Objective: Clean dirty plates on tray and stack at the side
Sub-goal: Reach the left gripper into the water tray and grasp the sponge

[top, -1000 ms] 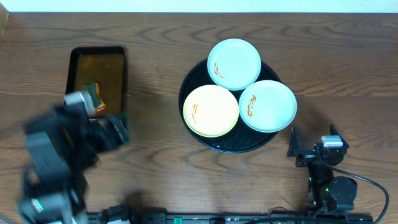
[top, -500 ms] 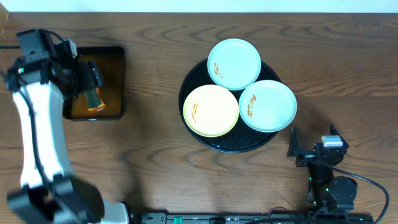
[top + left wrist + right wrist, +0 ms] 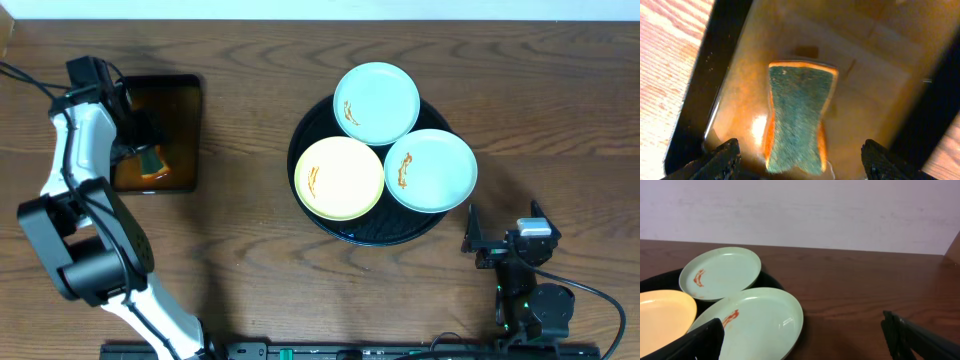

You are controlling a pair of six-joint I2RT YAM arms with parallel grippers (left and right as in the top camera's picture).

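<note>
On the round black tray sat a yellow plate at near left, a mint plate at the far edge and a second mint plate at right, each smeared orange. The left gripper hung over the rectangular tray of brown liquid at far left, beside a sponge.

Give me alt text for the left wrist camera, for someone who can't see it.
A green-topped sponge with orange sides lies in orange-brown liquid inside a rectangular black tray. The left gripper's fingers sit spread at the bottom corners, either side of the sponge, clear of it.
</note>
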